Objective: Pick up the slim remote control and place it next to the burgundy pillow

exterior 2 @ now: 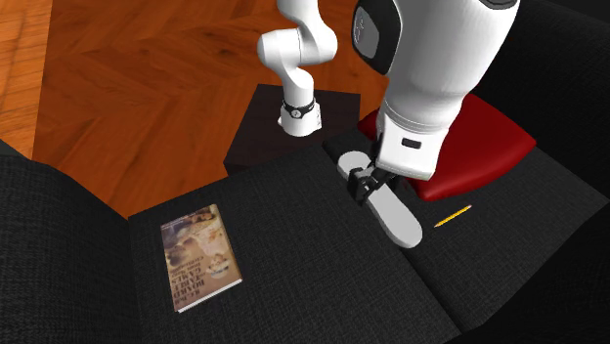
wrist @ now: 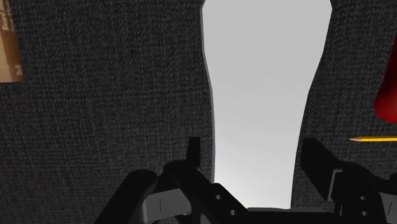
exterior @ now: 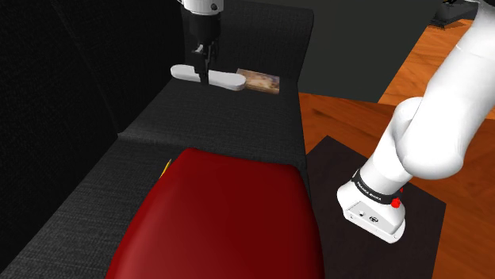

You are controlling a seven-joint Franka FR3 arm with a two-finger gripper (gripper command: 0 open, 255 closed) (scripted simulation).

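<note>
Jaws of the black two-finger gripper (exterior: pixel 206 73) (exterior 2: pixel 367 186) (wrist: pixel 251 149) stand narrow, closed on the two long sides of the slim white remote control (exterior: pixel 226 79) (exterior 2: pixel 396 215) (wrist: pixel 267 76), near the middle of it. In the wrist view a black finger sits at each edge of the remote, whose pale body runs on beyond them. The remote lies level over the dark charcoal fabric sofa seat (exterior: pixel 238 119) (exterior 2: pixel 293 215); whether it touches the seat, I cannot tell.

In the second exterior view the glossy burgundy pillow (exterior: pixel 230 214) (exterior 2: pixel 489 147) (wrist: pixel 385 95) lies on the same seat, close behind the gripper. A thin yellow pencil (exterior 2: pixel 453 216) (wrist: pixel 375 138) rests on the fabric between the remote and the pillow, apart from both. A flat book with a brown pictured cover (exterior: pixel 260 79) (exterior 2: pixel 198 256) lies well apart from the remote, on the side away from the pillow. Beside the sofa runs an orange-brown wooden plank floor (exterior 2: pixel 147 78).
</note>
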